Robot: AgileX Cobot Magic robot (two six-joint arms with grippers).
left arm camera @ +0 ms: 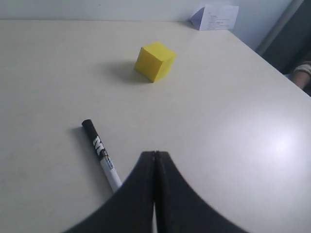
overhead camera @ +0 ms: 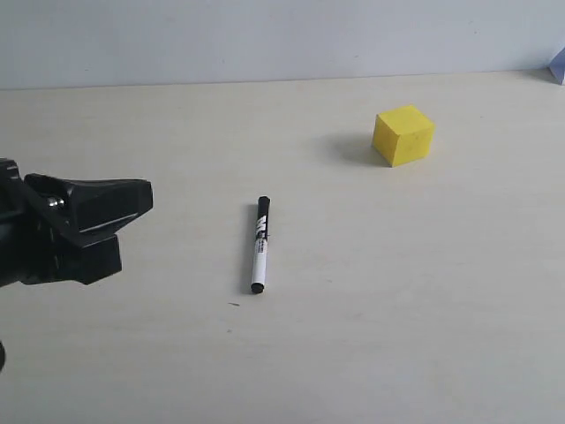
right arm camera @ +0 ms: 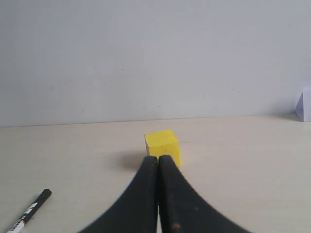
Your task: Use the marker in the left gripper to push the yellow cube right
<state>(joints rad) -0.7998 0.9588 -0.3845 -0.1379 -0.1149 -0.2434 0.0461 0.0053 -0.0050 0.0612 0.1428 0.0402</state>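
The marker (overhead camera: 259, 245) lies flat on the pale table, black cap pointing away, loose and held by nothing. In the left wrist view the marker (left arm camera: 100, 153) lies just beside my left gripper (left arm camera: 155, 154), whose jaws are pressed together and hold nothing. In the exterior view the left gripper (overhead camera: 141, 199) hovers at the left edge, apart from the marker. The yellow cube (overhead camera: 403, 134) sits farther back to the right, also in the left wrist view (left arm camera: 154, 60). My right gripper (right arm camera: 158, 158) is shut and empty, with the yellow cube (right arm camera: 163, 144) just beyond its tips. The marker's cap (right arm camera: 30, 212) shows in a corner there.
A folded white card (left arm camera: 215, 17) stands at the table's far edge near the wall. Its corner (overhead camera: 558, 64) shows at the exterior view's right edge. A pale wall runs behind the table.
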